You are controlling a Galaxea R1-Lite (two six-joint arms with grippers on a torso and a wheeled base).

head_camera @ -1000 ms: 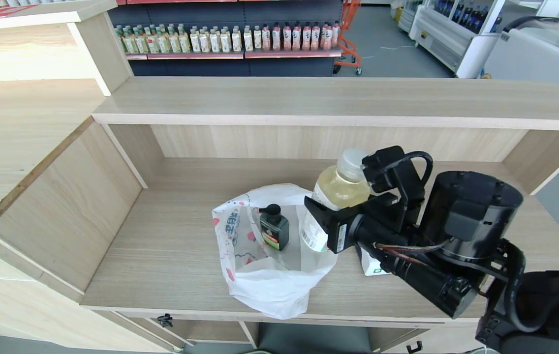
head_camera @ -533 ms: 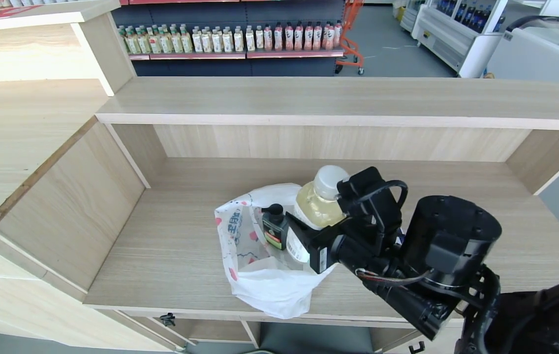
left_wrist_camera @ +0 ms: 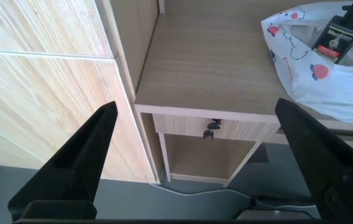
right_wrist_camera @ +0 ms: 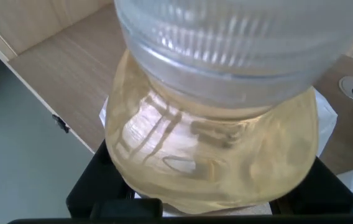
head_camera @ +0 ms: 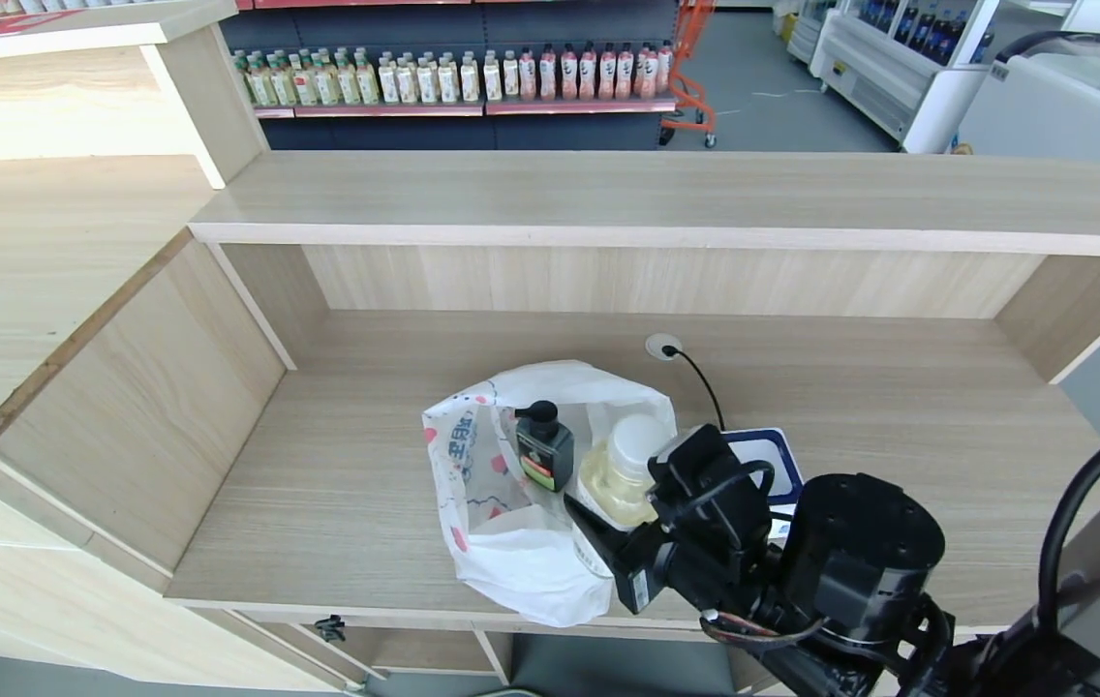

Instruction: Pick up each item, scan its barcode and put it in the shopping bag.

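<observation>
The right pincer [head_camera: 608, 513] is clamped on a bottle of pale yellow drink [head_camera: 623, 465], cap up, at lower centre of the head view. The bottle sits at the right rim of the white shopping bag [head_camera: 511, 571] on the wooden surface [head_camera: 337, 494]. A black pump bottle [head_camera: 543, 450] stands in the bag just left of it. The left pincer [left_wrist_camera: 195, 106] is spread wide, holding nothing, facing the surface's front edge.

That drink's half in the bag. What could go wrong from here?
The bottle may knock over the pump bottle standing close beside it in the bag. The limp bag sits right at the counter's front edge, so added weight could tip it off. Its rim might snag the right gripper.
</observation>
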